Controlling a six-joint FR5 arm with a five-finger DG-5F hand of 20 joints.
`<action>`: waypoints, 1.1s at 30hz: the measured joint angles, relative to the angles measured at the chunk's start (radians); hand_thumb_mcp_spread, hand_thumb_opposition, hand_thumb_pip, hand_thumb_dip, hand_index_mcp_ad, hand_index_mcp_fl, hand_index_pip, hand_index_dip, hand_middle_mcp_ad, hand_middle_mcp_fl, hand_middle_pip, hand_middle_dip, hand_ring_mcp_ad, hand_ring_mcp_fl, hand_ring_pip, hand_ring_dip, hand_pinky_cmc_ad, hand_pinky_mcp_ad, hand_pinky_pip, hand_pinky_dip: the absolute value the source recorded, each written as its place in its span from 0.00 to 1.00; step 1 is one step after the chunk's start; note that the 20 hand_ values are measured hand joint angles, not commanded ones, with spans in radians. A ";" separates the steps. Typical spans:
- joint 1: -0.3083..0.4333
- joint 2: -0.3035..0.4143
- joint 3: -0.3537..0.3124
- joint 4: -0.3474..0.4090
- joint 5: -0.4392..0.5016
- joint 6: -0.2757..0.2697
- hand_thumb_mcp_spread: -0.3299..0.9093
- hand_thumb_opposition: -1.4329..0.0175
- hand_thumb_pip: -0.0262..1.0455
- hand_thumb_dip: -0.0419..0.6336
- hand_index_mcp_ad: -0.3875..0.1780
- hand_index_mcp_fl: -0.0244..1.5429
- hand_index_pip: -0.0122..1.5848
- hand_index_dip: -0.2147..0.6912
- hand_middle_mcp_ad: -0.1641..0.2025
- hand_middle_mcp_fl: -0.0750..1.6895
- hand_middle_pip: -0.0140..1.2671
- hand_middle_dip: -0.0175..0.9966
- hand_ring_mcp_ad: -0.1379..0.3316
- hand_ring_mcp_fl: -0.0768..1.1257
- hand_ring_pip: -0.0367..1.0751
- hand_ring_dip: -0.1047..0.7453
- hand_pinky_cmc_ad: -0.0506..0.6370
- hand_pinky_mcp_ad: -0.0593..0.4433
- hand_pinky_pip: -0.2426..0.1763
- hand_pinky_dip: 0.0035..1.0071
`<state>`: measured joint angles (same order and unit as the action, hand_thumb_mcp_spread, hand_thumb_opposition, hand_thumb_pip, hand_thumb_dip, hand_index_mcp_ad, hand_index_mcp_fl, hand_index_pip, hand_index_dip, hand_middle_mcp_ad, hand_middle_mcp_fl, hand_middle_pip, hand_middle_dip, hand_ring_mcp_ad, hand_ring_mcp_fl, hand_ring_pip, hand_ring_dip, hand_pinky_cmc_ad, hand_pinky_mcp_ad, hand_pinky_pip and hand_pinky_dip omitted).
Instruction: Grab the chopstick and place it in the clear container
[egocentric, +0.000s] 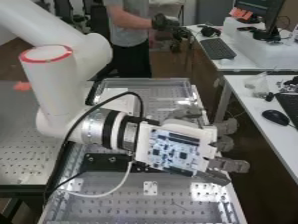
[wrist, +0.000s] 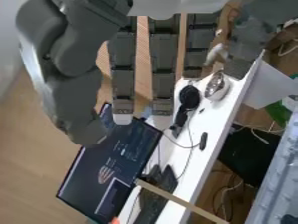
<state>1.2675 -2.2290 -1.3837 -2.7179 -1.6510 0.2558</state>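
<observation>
Well, I have the hand (egocentric: 229, 164) released above the perforated bench (egocentric: 120, 206), its fingers (wrist: 164, 65) straight with gaps between them.

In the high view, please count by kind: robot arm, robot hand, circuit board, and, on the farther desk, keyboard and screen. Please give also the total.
Robot arm: 1
Robot hand: 1
Circuit board: 1
Keyboard: 1
Screen: 1
Total: 5

Here's your arm (egocentric: 56, 80), smooth with a soft gloss; there's your robot hand (egocentric: 227, 164), matt, plastic-looking; your wrist collar (egocentric: 98, 127), shiny metal; and your counter (egocentric: 120, 200), perforated metal, gleaming!
</observation>
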 joint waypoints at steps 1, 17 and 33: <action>0.000 -0.003 0.002 -0.001 0.000 0.000 0.62 0.42 0.54 0.59 0.46 0.45 0.12 0.80 0.74 0.42 0.09 0.78 0.58 0.19 0.13 0.38 0.68 0.81 0.50 0.14; 0.020 -0.038 0.004 -0.003 0.011 -0.023 0.66 0.41 0.50 0.59 0.44 0.42 0.21 0.76 0.73 0.44 0.09 0.79 0.47 0.21 0.14 0.38 0.67 0.79 0.50 0.14; 0.049 -0.029 -0.038 0.034 0.057 -0.065 0.70 0.41 0.43 0.59 0.44 0.38 0.24 0.76 0.72 0.43 0.09 0.82 0.48 0.21 0.13 0.42 0.64 0.77 0.51 0.14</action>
<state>1.3165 -2.2579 -1.4213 -2.6840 -1.5944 0.1907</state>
